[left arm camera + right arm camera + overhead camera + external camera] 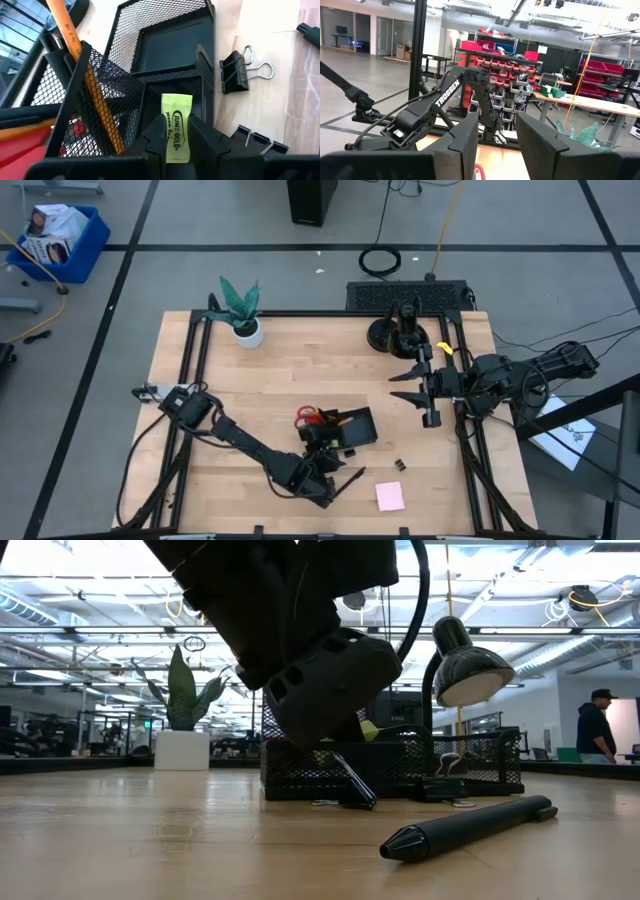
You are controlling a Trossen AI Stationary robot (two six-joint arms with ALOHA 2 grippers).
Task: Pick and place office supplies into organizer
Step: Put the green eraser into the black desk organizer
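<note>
My left gripper is shut on a small yellow-green eraser and hovers over the black mesh organizer, which stands at the table's near middle. An orange pencil and the red-handled scissors stand in the organizer's compartments. Two black binder clips lie on the table beside the organizer. A black pen and a pink sticky-note pad lie near the front edge. My right gripper waits raised at the table's right side, open. My left gripper pinches the eraser between its two fingers by the long sides of its lower half. The printed free end sticks out past the fingertips. The fingers slant downward from the table's near left side. The eraser is lifted clear, above a mesh compartment.
A green plant in a white pot stands at the far left. A round black stand with a lamp is at the far right. A person stands in the room beyond the table. Bare wood lies to the organizer's left.
</note>
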